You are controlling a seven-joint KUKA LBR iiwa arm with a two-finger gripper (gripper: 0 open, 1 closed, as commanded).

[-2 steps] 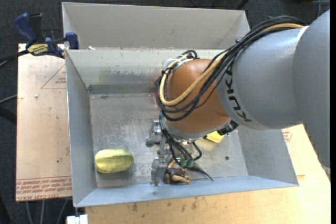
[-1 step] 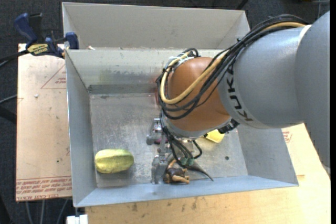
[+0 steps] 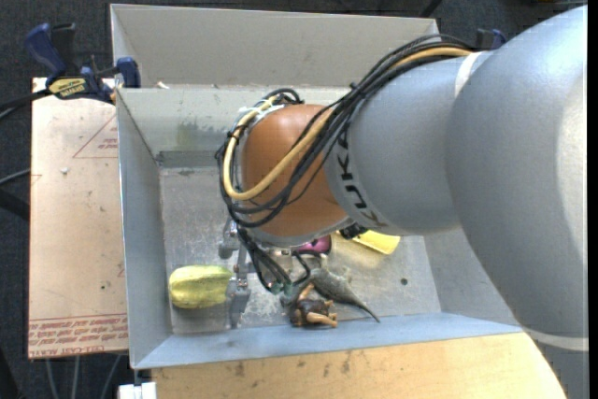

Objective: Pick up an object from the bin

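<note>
My gripper (image 3: 237, 292) hangs under the orange wrist cover, low over the bin's front left part. Its metal tip stands right beside the right end of a yellow-green oval lump (image 3: 197, 287) that lies on the floor near the front wall. I cannot tell whether it touches the lump. Just right of the gripper lie a small brown toy figure (image 3: 313, 316) and a dark grey pointed thing (image 3: 342, 292).
A pale yellow flat piece (image 3: 377, 242) and a bit of something magenta (image 3: 320, 245) peek out from under the arm at mid-right. The arm and its cables cover the bin's middle and right. The front wall is close to the gripper.
</note>
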